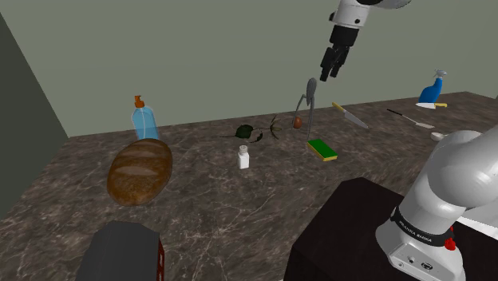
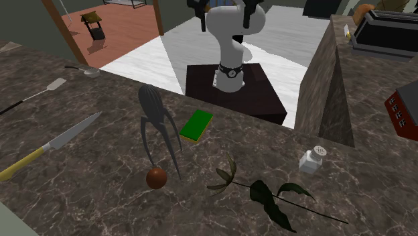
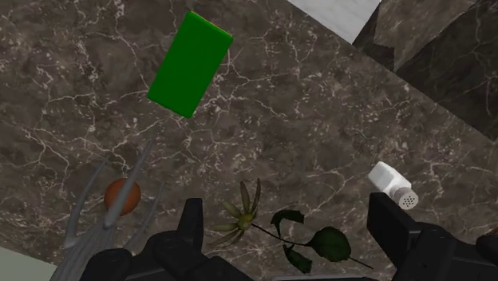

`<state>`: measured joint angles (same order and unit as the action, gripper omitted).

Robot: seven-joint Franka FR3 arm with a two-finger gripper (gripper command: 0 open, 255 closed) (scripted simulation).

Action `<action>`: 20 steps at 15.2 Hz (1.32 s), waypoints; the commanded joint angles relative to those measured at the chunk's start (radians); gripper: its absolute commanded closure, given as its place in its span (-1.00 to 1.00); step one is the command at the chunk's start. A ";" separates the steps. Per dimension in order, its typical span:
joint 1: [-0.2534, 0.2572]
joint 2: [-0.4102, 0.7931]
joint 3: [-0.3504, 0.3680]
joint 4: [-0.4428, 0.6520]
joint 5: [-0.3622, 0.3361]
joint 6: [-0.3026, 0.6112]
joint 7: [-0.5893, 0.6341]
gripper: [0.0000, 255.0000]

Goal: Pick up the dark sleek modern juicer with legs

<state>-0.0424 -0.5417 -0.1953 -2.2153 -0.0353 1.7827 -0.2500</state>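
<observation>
Gripper hangs spread and empty above the counter, offset from the upright, legged juicer, apparently not yet aligned for descent.

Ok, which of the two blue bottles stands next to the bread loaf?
The orange-capped bottle, right behind the bread loaf at the shoulder view's left; the spray bottle stands far off at that view's right.
</observation>
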 commanded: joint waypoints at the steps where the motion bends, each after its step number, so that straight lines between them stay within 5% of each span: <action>1: -0.002 0.058 -0.039 0.022 -0.005 0.036 -0.058 -1.00; 8: -0.001 0.295 -0.159 0.202 0.033 0.091 -0.253 -1.00; 15: -0.026 0.559 -0.244 0.441 0.141 0.090 -0.449 -1.00; 20: -0.027 0.563 -0.242 0.378 0.145 0.156 -0.456 -1.00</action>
<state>-0.0691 0.0198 -0.4372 -1.8263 0.1088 1.9267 -0.7029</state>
